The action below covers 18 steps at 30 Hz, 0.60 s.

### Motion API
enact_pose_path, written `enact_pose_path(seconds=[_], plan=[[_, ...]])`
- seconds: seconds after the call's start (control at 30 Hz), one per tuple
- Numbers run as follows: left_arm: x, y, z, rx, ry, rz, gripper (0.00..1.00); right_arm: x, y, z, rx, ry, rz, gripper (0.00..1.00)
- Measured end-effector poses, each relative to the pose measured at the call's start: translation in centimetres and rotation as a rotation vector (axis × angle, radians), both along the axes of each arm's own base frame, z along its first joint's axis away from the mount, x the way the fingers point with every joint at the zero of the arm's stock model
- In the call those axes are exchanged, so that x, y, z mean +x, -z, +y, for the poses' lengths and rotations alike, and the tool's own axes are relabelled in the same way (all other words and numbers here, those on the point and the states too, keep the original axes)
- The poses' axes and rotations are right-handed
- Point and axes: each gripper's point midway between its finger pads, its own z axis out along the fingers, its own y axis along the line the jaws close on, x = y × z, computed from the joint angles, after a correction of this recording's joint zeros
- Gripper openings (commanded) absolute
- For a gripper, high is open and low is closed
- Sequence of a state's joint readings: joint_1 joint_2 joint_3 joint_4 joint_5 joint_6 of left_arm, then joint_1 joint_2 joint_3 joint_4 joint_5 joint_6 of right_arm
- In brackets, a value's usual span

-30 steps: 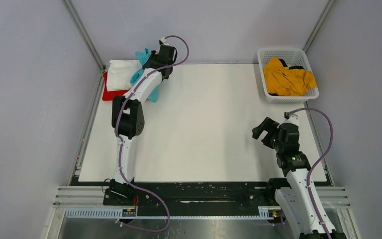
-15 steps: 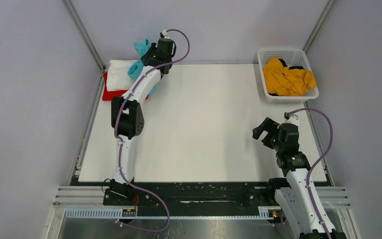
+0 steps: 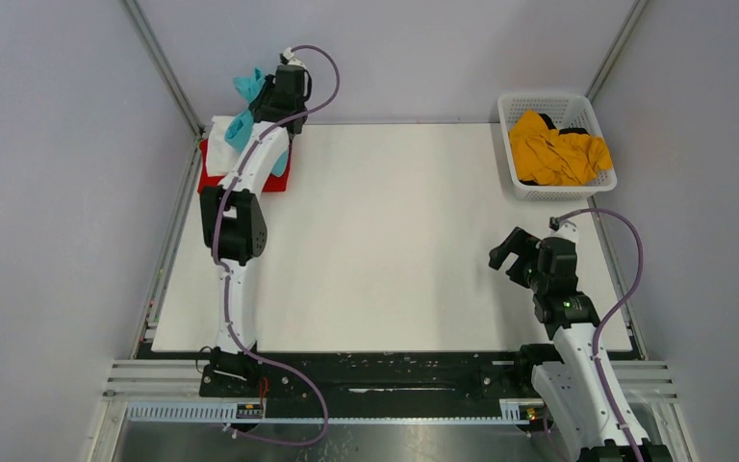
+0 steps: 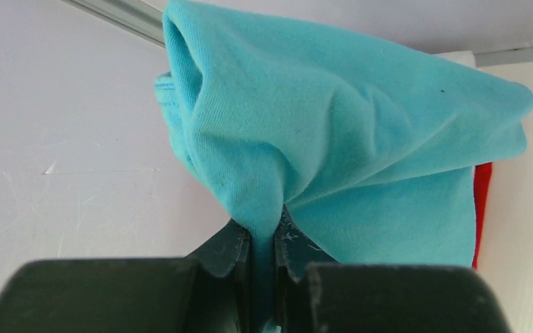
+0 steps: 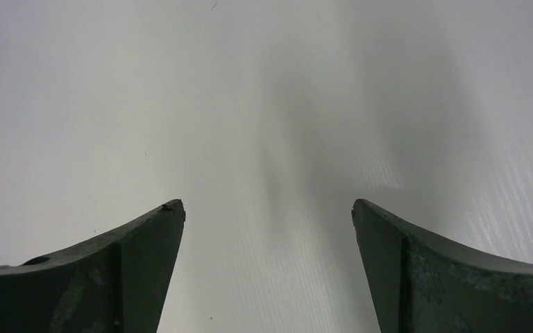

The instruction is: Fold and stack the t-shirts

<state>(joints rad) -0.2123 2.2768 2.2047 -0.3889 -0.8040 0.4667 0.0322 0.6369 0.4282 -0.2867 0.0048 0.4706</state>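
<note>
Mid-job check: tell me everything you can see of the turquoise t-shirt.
The turquoise t-shirt is soft, fine-knit cloth, bunched into loose folds, with a stitched hem showing at one edge. The left gripper is shut on a pinched fold; the rest crumples beyond it. It is at the far left corner of the table, over the white t-shirt and red t-shirt; whether it touches them cannot be told.

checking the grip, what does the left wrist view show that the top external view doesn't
Only the left wrist view: the left gripper, its jaws pinched shut on a fold of the turquoise t-shirt.
Only the top external view: the open right gripper over the table, and the mustard yellow t-shirt in the basket.
Both: the turquoise t-shirt bunched and lifted at the far left corner, with the red t-shirt beneath it.
</note>
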Motion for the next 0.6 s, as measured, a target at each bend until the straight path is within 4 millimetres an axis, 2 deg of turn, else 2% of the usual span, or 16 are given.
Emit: enact_pose_path(seconds=[0.2,0.3,0.5,0.6], plan=[[1.2,0.4,3.1,-0.03,-0.022,-0.036,0.0,0.0,0.2,-0.2,-0.008,0.005,0.009,1.0],[2.1,1.9,4.5,-0.044,-0.031,-0.036,0.0,0.0,0.4,-0.3,-0.012,0.009,0.018,1.0],[3.1,5.2,6.7,-0.086,-0.047,-0.01,0.06,0.2,1.0,-0.4,-0.018,0.016,0.041,1.0],[3.2,5.8,7.6,-0.1,-0.06,-0.013,0.14,0.3,1.5,-0.5,-0.022,0.021,0.059,1.0]])
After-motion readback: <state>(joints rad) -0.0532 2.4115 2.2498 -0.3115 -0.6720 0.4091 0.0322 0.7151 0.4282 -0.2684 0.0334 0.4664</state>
